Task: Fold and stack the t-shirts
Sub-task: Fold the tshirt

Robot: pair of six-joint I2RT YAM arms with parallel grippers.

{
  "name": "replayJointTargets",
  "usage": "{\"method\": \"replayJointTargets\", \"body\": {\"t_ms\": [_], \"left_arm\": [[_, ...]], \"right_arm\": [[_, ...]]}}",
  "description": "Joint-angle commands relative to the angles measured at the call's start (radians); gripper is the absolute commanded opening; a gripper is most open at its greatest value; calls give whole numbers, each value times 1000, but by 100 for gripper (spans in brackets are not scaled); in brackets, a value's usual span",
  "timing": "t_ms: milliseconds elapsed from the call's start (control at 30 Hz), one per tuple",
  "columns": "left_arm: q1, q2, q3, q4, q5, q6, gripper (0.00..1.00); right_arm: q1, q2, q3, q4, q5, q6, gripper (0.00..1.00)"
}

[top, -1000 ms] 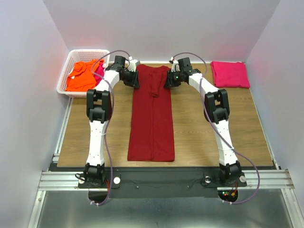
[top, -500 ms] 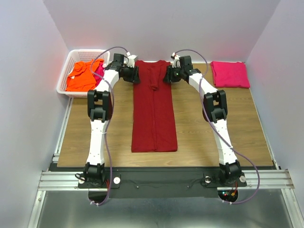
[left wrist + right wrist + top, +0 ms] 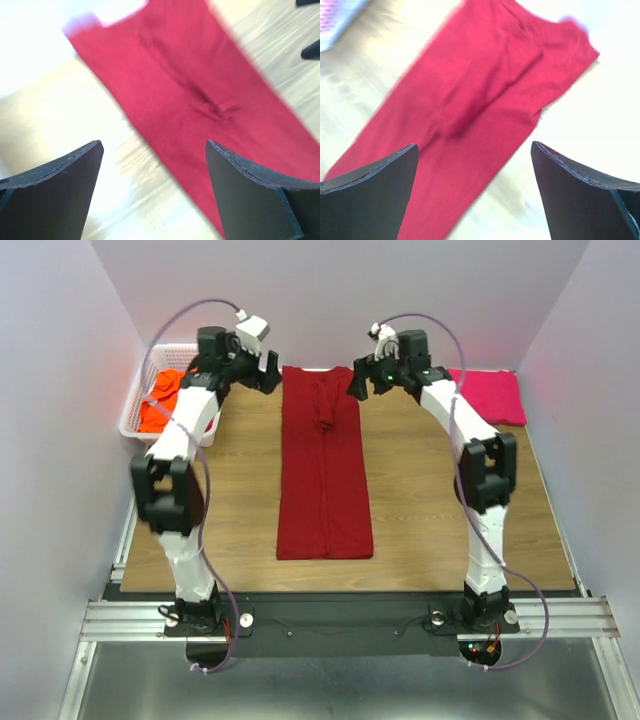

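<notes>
Your dark red t-shirt (image 3: 325, 475) lies flat on the wood-grain table (image 3: 430, 510). It forms a long, narrow strip with both sides folded in to meet along the middle. The strip runs from the far edge towards the arm bases and ends in a square hem. The cloth is matte and soft, smooth over most of its length, with one small pucker on the centre line near the far end.

Your left gripper (image 3: 152, 144) hangs above the table just off the strip's far left corner. Its two black, wedge-shaped fingers are spread wide with nothing between them. In the left wrist view the red cloth runs on a slant below and beyond the fingers, clear of them, and the view is blurred.

Your right gripper (image 3: 473, 145) mirrors it at the far right corner. Its fingers are equally wide apart and empty, and the shirt's far end lies beneath the gap without touching them.

A bright pink t-shirt (image 3: 485, 395) sits folded into a neat rectangle at the far right corner of the table, well apart from the red strip. An orange t-shirt (image 3: 160, 405) lies crumpled in the white lattice basket (image 3: 135, 425) at the far left, partly hidden behind your left arm.
</notes>
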Motion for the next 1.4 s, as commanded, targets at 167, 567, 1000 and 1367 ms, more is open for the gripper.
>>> {"method": "replayJointTargets", "body": {"t_ms": [167,567,1000,1367], "left_arm": [[1,-570,-411,334,-84,314,99],[-84,-964,-927,-400,200,1100,84],[-347,-1080,-1268,-350,127,1039,75],[-426,-977,-1308,-256,87,989,74]], "right_arm": [[12,-484,-384,34,-235,-345,100],[245,-887,-953,-225,-152,-884,92],[520,-965,-1348,-75,-98,-912,59],[565,-928,-1463,34,-26,-898,54]]}}
